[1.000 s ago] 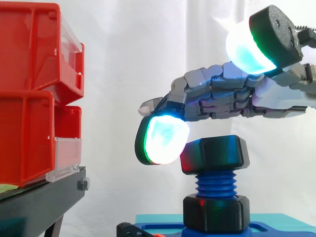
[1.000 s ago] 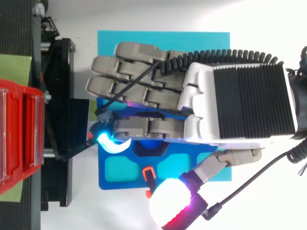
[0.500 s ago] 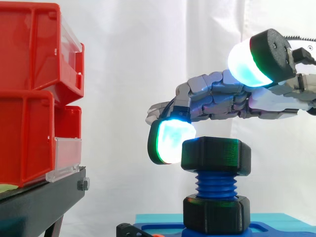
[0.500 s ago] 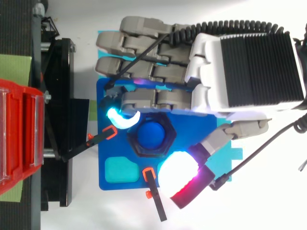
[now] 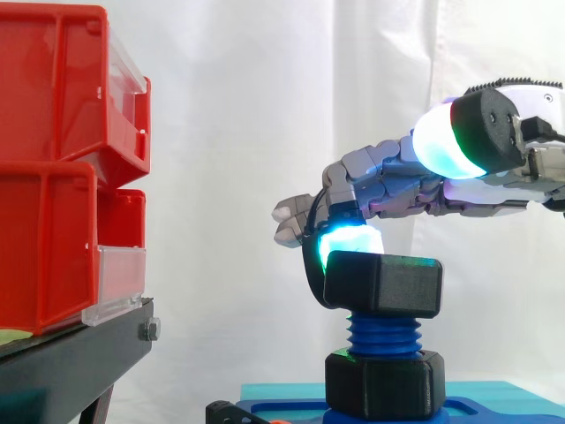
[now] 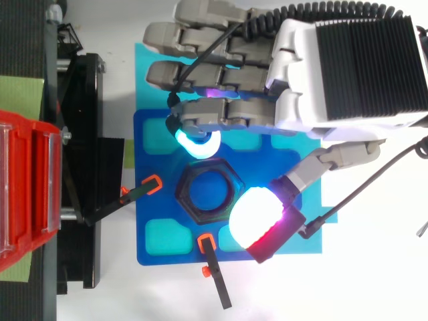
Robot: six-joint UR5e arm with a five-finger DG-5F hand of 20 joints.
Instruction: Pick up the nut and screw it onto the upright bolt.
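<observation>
Fingertip swept behind the nut
The hand (image 6: 348, 67) has moved a little, its fingers loosely spread and gripping nothing. Its cyan fingertip (image 6: 197, 142), earlier left of the black nut (image 5: 382, 284), is now behind it. The nut sits atop the blue bolt (image 5: 383, 334).

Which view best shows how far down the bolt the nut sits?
Side view: the nut sits at the top of the bolt, with bare thread below it. From the top, it is a hexagon ringing the bolt's end.
</observation>
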